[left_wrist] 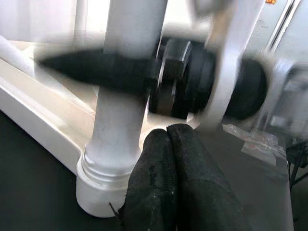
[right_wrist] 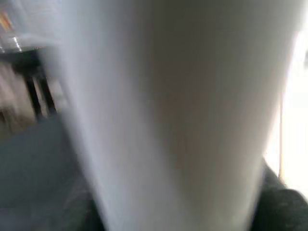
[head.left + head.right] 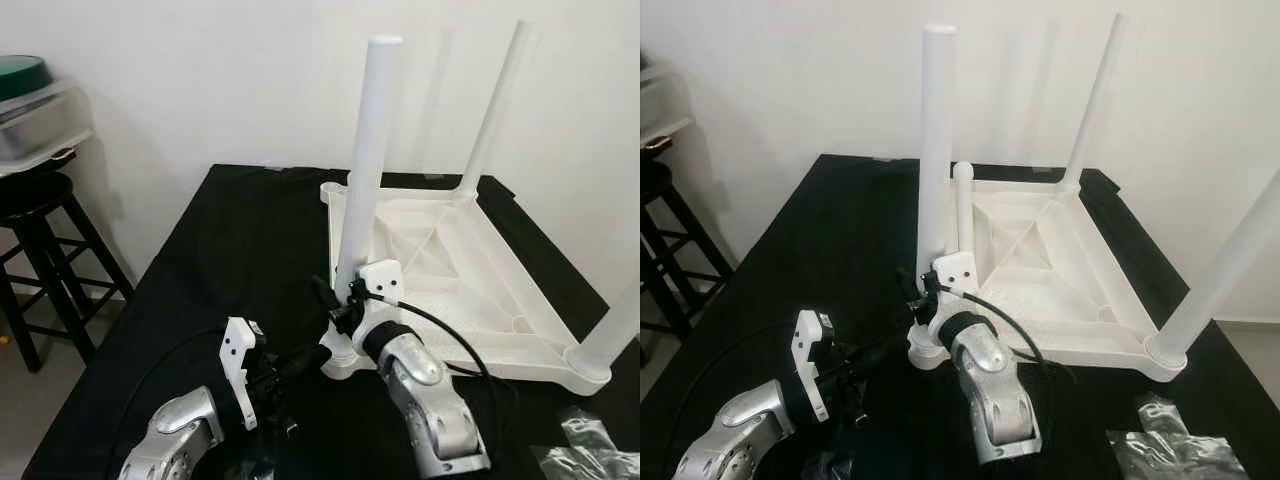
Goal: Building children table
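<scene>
A white children's table (image 3: 480,300) lies upside down on a black tabletop (image 3: 240,250), its legs pointing up. My right gripper (image 3: 338,300) is shut low on the near-left leg (image 3: 368,150), just above its corner socket (image 1: 103,178). One of its black fingers (image 1: 96,67) crosses the front of that leg, and the leg (image 2: 168,106) looms very close in the right wrist view. My left gripper (image 3: 312,355) is shut on nothing, its tips (image 1: 167,131) close beside the same socket. Two other legs (image 3: 495,110) (image 3: 615,335) stand at the far-right and near-right corners.
A black stool (image 3: 35,200) stands left of the table, and a clear container with a green lid (image 3: 30,110) rests above it. A crumpled plastic bag (image 3: 1170,440) lies at the near right. A white wall runs close behind the table.
</scene>
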You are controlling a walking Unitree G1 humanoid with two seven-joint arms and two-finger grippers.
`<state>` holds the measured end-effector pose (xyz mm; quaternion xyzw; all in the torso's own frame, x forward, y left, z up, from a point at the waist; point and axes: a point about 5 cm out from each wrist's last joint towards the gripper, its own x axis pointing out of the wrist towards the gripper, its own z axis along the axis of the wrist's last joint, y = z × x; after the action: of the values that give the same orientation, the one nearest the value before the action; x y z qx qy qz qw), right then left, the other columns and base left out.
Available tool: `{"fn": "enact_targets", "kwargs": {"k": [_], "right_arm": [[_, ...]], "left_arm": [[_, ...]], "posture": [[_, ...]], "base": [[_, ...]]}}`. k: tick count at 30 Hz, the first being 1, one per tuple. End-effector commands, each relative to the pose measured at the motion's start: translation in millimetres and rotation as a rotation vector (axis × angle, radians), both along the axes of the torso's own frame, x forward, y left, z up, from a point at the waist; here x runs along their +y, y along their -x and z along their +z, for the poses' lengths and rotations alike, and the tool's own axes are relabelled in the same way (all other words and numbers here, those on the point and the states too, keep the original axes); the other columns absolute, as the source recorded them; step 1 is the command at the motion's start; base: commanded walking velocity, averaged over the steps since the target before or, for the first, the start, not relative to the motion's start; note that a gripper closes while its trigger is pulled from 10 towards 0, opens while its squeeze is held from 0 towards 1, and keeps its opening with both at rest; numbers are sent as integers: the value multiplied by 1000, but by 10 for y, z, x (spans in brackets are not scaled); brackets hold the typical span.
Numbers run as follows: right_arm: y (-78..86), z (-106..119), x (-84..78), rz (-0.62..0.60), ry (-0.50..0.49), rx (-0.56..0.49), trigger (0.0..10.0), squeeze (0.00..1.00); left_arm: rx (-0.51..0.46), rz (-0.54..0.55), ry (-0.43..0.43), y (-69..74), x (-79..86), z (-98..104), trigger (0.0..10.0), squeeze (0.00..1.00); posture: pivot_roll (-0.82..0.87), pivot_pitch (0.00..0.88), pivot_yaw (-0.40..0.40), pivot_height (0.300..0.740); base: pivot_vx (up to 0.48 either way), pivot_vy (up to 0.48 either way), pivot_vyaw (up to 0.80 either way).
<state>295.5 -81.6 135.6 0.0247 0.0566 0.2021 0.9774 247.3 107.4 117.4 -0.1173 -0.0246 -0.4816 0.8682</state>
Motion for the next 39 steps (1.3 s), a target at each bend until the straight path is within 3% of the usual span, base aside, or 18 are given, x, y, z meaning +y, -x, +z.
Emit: {"fn": "enact_targets", "kwargs": {"k": [1, 2, 4, 5, 6, 8, 9, 13, 17, 21, 22, 23, 24, 32, 39], "right_arm": [[34, -69, 12, 37, -51, 54, 10000, 1000], [2, 26, 22, 128, -81, 17, 10000, 1000], [-16, 91, 27, 191, -97, -9, 10000, 1000], [-30, 180, 29, 295, -98, -48, 10000, 1000], [-30, 180, 29, 295, -98, -48, 10000, 1000], [-52, 284, -1, 445, -80, -86, 10000, 1000], [-81, 332, -63, 563, -28, -108, 10000, 0], [-124, 390, -197, 753, 83, -136, 10000, 0], [-202, 419, -307, 883, 84, -76, 10000, 0], [-305, 428, -379, 923, 59, -35, 10000, 0], [-353, 417, -406, 923, 40, -13, 1098, 0], [-353, 417, -406, 923, 40, -13, 1098, 0], [-375, 410, -420, 932, 35, -10, 0, 0], [-391, 341, -478, 958, -9, 21, 0, 0], [-372, 254, -604, 850, 0, -3, 0, 0]], "left_arm": [[-4, -4, -10, -3, 1, 7, 10000, 0], [-3, -9, -10, -7, -4, 7, 10000, 0], [-2, -12, -10, -10, -8, 7, 10000, 0], [-2, -13, -10, -12, -10, 8, 10000, 0], [-2, -13, -10, -12, -10, 8, 10000, 0], [-3, -13, -10, -16, -14, 8, 10000, 0], [-4, -12, -10, -20, -17, 9, 10000, 0], [-6, -10, -10, -25, -19, 9, 10000, 0], [-8, -10, -14, -24, -22, 4, 10000, 0], [-8, -11, -17, -19, -22, 0, 10000, 0], [-8, -12, -18, -14, -22, -3, 10000, 0], [-8, -12, -18, -14, -22, -3, 10000, 0], [-8, -13, -19, -12, -21, -5, 10000, 0], [-7, -14, -19, -3, -19, -6, 10000, 0], [-6, -15, -17, 3, -20, -6, 10000, 0]], "posture": [[-47, 0, -20, 740], [-48, 0, -16, 740], [-49, 0, -15, 740], [-49, 0, -15, 740], [-49, 0, -15, 740], [-46, 0, -14, 740], [-43, 0, -17, 740], [-40, 0, -17, 740], [-33, 0, -16, 740], [-23, 0, -14, 740], [-20, 0, -14, 740], [-20, 0, -14, 740], [-20, 0, -14, 740], [-19, 0, -12, 740], [-26, 0, -10, 740]], "base": [[0, 0, 0], [0, 0, 0], [0, 0, 0], [0, 0, 0], [0, 0, 0], [0, 0, 0], [0, 0, 0], [0, 0, 0], [0, 0, 0], [0, 0, 0], [0, 0, 0], [0, 0, 0], [0, 0, 0], [0, 0, 0], [0, 0, 0]]}}
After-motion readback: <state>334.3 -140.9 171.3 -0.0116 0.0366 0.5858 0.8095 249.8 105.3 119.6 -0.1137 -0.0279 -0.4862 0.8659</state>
